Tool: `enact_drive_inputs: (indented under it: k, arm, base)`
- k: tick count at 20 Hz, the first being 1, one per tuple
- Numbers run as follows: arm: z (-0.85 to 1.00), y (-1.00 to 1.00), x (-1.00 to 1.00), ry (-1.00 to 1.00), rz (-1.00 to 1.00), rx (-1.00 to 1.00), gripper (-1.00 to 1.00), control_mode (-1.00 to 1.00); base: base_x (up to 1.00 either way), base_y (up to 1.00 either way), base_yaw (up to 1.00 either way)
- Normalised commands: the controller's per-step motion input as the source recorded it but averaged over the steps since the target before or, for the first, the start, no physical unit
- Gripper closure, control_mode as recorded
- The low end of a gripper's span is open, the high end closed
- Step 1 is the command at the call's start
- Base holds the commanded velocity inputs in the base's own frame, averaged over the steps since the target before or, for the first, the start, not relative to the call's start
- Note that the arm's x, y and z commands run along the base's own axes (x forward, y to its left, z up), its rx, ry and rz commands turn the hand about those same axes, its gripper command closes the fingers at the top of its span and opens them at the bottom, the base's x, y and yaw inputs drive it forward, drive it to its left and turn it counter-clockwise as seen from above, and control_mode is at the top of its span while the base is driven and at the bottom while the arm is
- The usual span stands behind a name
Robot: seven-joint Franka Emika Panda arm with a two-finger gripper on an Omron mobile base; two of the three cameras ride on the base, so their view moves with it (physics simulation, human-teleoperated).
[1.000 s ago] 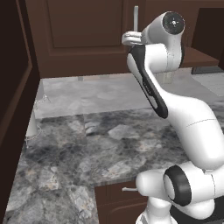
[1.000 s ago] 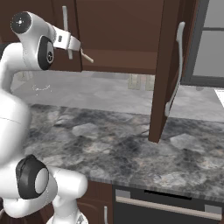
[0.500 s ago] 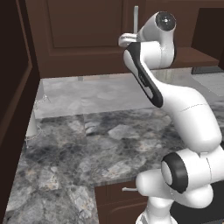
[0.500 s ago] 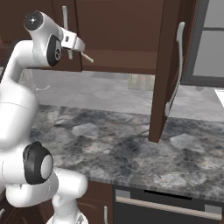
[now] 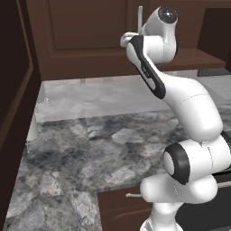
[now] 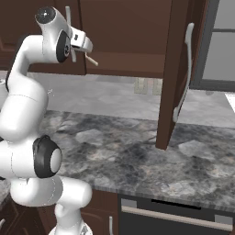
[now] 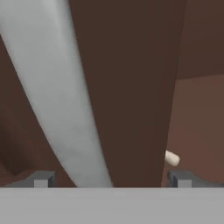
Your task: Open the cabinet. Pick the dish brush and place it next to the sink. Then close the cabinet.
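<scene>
Up close, the hand view shows the wide-open two-finger gripper straddling the long silver bar handle of the dark brown wooden cabinet. Rightward, the right base view shows its other door swung open over the grey marbled stone counter.

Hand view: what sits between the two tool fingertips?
The silver bar handle of the cabinet door runs between the fingertips; the open tool straddles it.

2 rear views flank arm (shared counter).
</scene>
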Motion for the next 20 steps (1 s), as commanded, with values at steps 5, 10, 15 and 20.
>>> enact_drive_inputs:
  k: [5,10,15,20]
  arm:
    - [-0.45,0.0,0.52,-0.02,0.01,0.0,-1.0,-1.0]
    - [-0.38,0.0,0.55,-0.1,0.01,0.0,-1.0,-1.0]
    - [-0.49,0.0,0.51,-0.17,0.0,0.0,-1.0,-1.0]
    - [-0.44,0.0,0.55,-0.11,0.0,0.0,-1.0,-1.0]
  base:
    - [0.0,0.0,0.0]
    - [0.0,0.0,0.0]
    - [0.0,0.0,0.0]
    - [0.0,0.0,0.0]
